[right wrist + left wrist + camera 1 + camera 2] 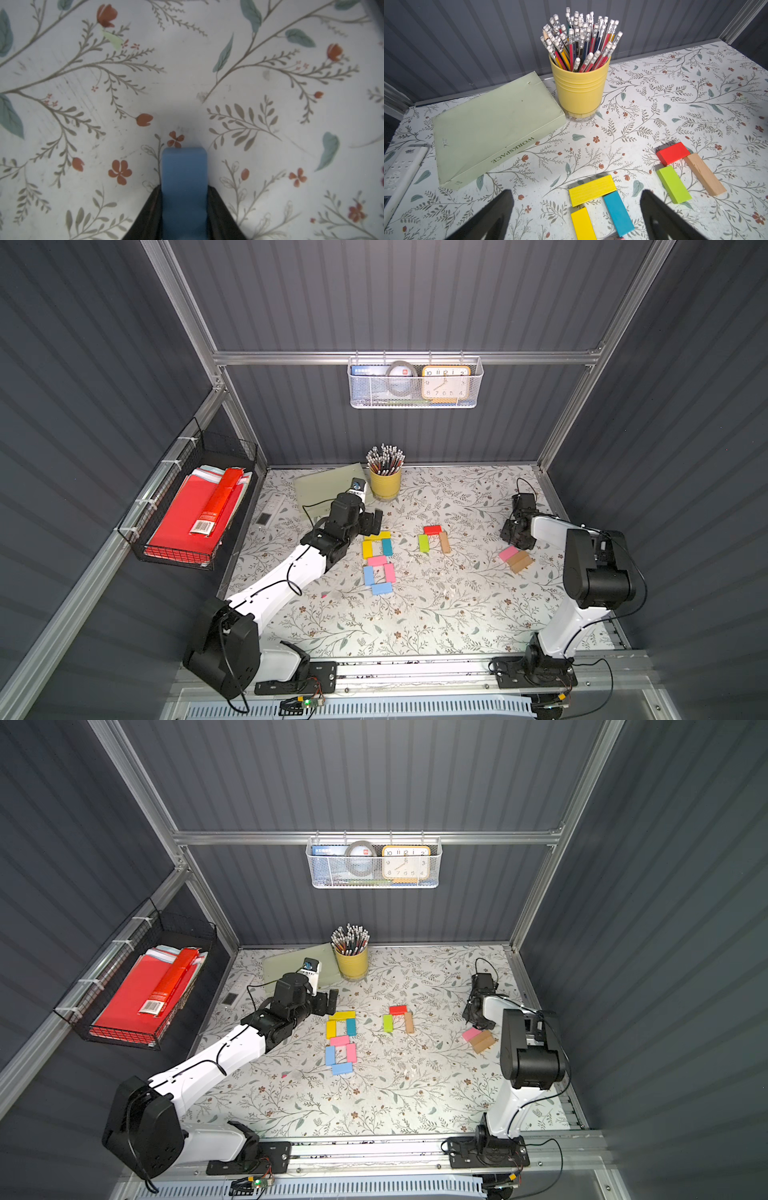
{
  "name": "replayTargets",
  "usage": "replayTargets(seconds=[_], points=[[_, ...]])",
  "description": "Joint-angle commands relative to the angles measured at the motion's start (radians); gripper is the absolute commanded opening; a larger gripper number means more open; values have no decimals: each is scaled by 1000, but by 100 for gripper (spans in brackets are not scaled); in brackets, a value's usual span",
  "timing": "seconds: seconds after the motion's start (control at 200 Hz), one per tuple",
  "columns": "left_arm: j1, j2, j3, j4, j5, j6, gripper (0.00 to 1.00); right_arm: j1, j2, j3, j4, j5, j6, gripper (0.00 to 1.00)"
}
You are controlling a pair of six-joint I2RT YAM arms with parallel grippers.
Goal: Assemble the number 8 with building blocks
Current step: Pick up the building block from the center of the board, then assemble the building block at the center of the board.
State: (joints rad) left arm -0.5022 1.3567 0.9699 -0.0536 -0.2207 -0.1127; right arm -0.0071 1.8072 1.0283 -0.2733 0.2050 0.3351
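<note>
Floral tabletop [187,83] — right hand [184,187] clamps blue block [184,166], its base cut off.

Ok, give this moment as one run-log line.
left gripper: open | right gripper: shut on light blue block | number 8: seven blocks laid | beside: red block, lime green block, tan block

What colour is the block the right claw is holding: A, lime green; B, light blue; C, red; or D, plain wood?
B: in the right wrist view the right claw is closed on a light blue block, which sticks out from between its two sides over the floral tabletop.
</note>
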Motion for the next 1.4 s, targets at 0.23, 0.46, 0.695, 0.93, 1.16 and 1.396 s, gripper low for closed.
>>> replayTargets(seconds=[0.23, 0.46, 0.695, 0.93, 1.16, 1.396], points=[[5, -8, -13, 9, 6, -5, 99, -2, -50, 27, -1, -28, 2, 14], [6, -7, -11, 10, 8, -6, 99, 26, -150, -2, -16, -84, 2, 12], [5, -6, -10, 9, 11, -7, 99, 172, -227, 0, -38, -82, -33, 12], [5, -7, -11, 9, 11, -9, 99, 403, -256, 57, -83, -48, -201, 14], [5, -18, -13, 10, 12, -9, 99, 486, -311, 10, -54, -139, -429, 19], [6, -22, -11, 12, 22, -12, 99, 522, -366, -25, -34, -303, -663, 17]])
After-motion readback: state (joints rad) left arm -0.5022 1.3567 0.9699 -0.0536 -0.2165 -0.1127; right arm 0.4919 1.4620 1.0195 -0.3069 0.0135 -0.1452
